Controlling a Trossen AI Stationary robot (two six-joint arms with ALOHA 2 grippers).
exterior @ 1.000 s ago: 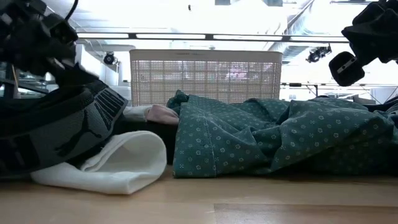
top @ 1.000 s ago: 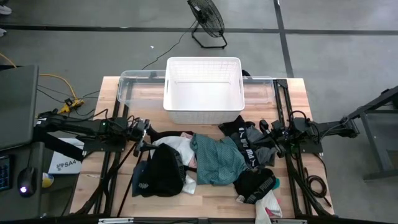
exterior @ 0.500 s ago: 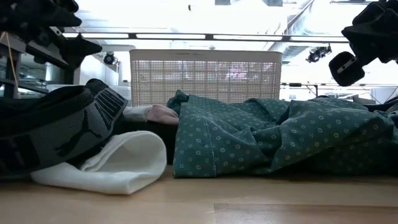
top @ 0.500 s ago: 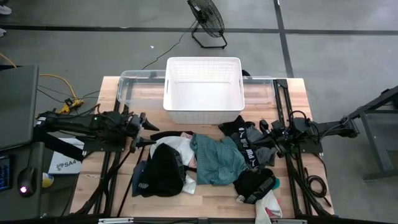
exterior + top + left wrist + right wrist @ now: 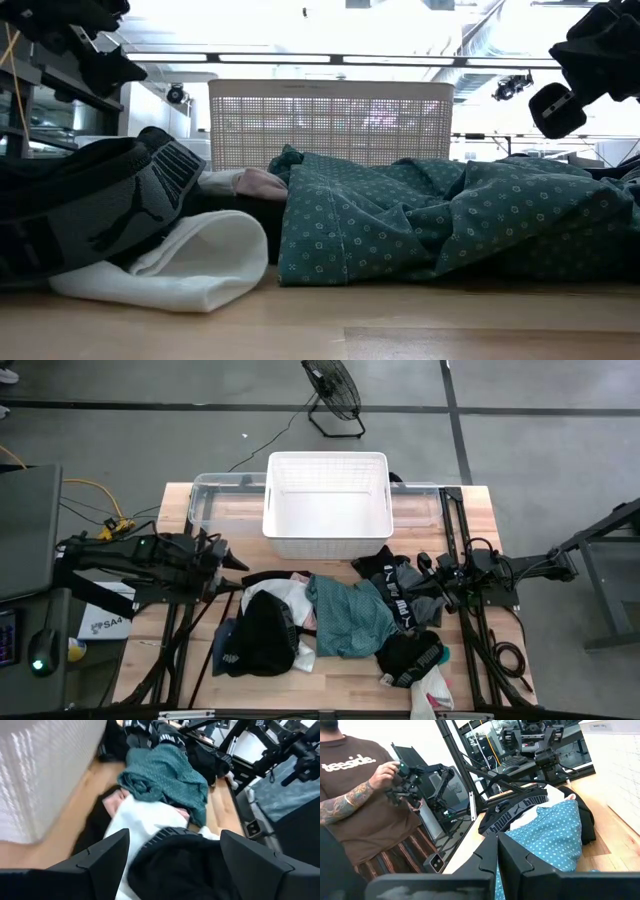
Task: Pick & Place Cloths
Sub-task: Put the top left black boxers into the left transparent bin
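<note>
The cloths lie in a heap on the near half of the wooden table: a black one (image 5: 262, 635), a white one (image 5: 287, 597), a teal dotted one (image 5: 345, 615), a black-and-grey one (image 5: 402, 592) and another black one (image 5: 415, 655). My left gripper (image 5: 226, 564) hangs open above the table, just left of the heap. In the left wrist view its fingers (image 5: 107, 851) frame the black cloth (image 5: 185, 865) without touching it. My right gripper (image 5: 426, 564) waits shut at the heap's right end, level above the cloths (image 5: 497, 855).
A white lattice basket (image 5: 327, 505) stands at the far middle, with a clear bin (image 5: 222, 500) behind it showing on both sides. A person (image 5: 355, 795) stands beyond the table's near side, holding a device. Bare wood shows along the near edge (image 5: 400, 320).
My left gripper has risen from just over the black cloth and drawn back toward the table's left edge, tipping up from a steeper downward slant. It has stayed open and taken nothing along. The cloths lie as before.
</note>
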